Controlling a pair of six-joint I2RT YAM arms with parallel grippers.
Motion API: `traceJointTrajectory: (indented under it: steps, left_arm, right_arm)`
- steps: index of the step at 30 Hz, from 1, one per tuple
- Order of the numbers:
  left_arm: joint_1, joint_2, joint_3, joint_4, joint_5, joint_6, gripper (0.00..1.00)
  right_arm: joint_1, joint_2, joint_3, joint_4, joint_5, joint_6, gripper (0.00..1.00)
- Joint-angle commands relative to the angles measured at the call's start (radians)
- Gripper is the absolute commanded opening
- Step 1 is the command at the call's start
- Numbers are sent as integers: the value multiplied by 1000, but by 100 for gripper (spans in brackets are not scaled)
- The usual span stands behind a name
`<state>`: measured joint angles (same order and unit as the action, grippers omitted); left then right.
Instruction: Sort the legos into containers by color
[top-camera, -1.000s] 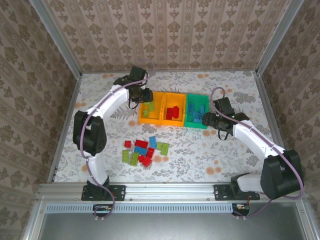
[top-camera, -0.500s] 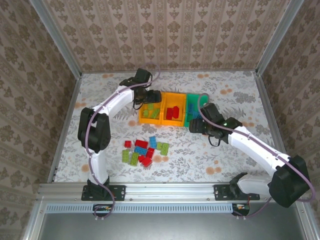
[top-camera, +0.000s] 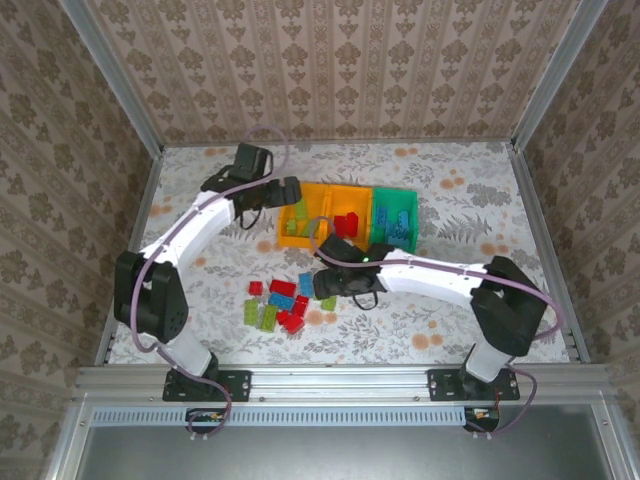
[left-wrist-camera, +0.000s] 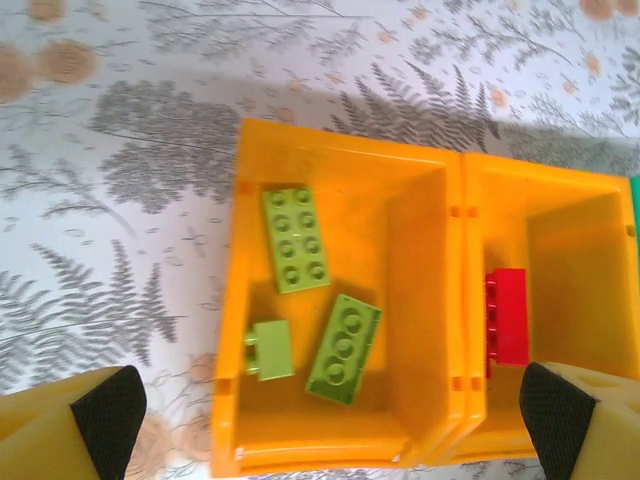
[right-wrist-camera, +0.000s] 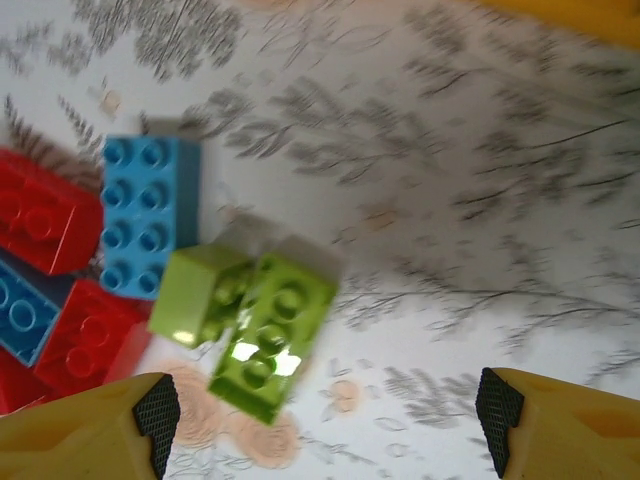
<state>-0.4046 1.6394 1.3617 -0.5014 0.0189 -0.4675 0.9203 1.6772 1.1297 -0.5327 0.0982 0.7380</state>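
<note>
Left orange bin (left-wrist-camera: 340, 160), bench (top-camera: 470, 180) far side: I count three green legos (left-wrist-camera: 297, 238).
Middle orange bin (left-wrist-camera: 575, 210): red legos (left-wrist-camera: 508, 315).
Teal bin (top-camera: 381, 222): blue legos (top-camera: 400, 228).
Left gripper (left-wrist-camera: 330, 415): wide, empty.
Right gripper (right-wrist-camera: 328, 410): wide, empty, over loose legos (right-wrist-camera: 270, 325).

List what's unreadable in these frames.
Top external: blue bricks in teal bin too small to count; right arm covers loose pile's right edge.
Left wrist: middle orange bin cut by right edge; fingertip covers a corner.
Right wrist: red bricks cut by left edge, blurred.

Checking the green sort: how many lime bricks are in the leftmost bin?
3 in the orange bin: an eight-stud brick farthest up, a small brick by one wall, a tilted brick beside that.
</note>
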Motion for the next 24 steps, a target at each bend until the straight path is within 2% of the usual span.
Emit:
traceJointTrajectory:
  steps: [1,6,11,24]
  left_arm:
    - [59,-55,-93,35,13,-19,100]
    - [91,-107,-165,54,24,-12,100]
    - [109,-129,-206,69,36,-10,100]
    - [138,-124,-250,97,67,-17,100]
  right_arm:
    - [27,65,70,-71,-31,44,81]
    - [55,158,138,-140,-36,43,81]
    - [65,187,145,-179,-34,48,79]
    - [57,274,184,-170,-27,69,78]
